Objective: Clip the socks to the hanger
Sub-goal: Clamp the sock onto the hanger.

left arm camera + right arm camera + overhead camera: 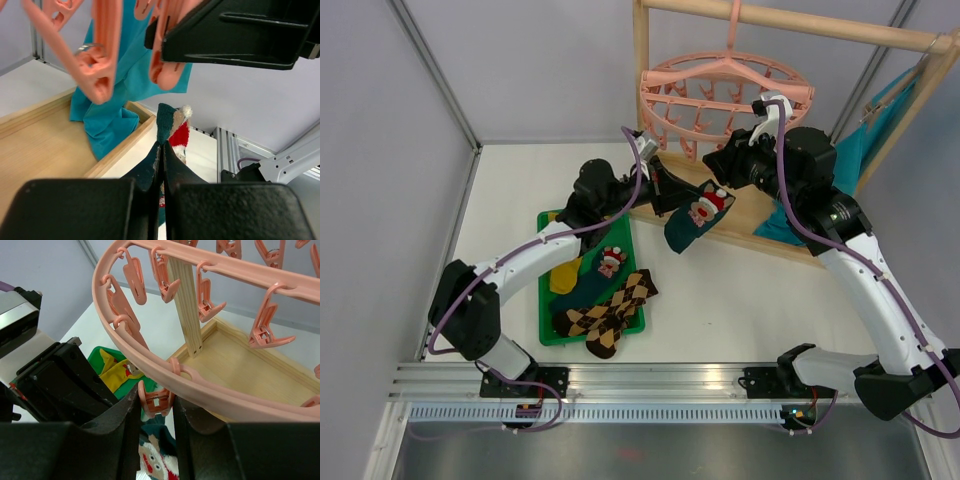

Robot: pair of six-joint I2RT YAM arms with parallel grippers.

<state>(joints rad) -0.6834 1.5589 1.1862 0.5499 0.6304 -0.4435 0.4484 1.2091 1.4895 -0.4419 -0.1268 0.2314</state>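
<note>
From the wooden rack (790, 22) at twelve o'clock hangs the pink drying hanger (725, 95), where the right tool (156, 407) squeezes one rim clip (156, 401), likely to open it, while the left tool (161, 150), clamped on the teal Christmas sock (685, 225), holds it up just beneath.

Beneath the hanger (725, 95) the room is crowded: it is taken up by the left gripper (670, 198) clamped on a sock (692, 225), by the right gripper (718, 165) pinched on a clip (156, 402) just beside it, and by further clips (100, 75) hung close above the sock's tip. Passage behind and to the sides is barred by the post and base of the rack (642, 70) and by the cloth (868, 135). Open table (720, 300) is left between the tray (547, 290) and the right arm (865, 270), where an approach from the near edge is not blocked.
</note>
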